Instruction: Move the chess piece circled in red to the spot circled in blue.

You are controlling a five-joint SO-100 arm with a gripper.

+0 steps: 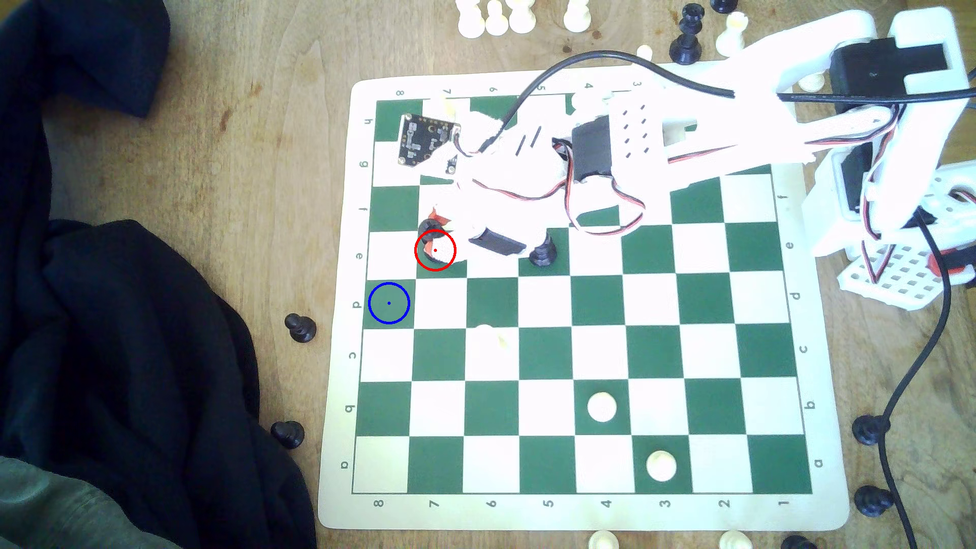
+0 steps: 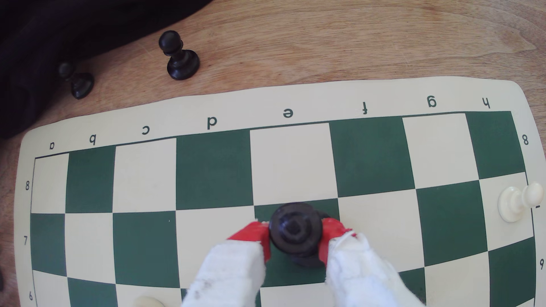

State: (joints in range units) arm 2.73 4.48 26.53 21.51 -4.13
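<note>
Black chess piece (image 2: 296,229) between tool (image 2: 295,236) tips

Board (image 1: 338,369): one. Gripper (image 2: 295,234): one. Black pieces: two on board, chess piece (image 1: 429,236) and another (image 1: 542,252); seven on table (image 1: 296,158). White pieces (image 1: 602,406): at least ten, some washed out. Rings: one red, one blue at spot (image 1: 389,303).

claw (image 2: 295,236) clamps chess piece (image 2: 296,230) | green e7 square
</note>
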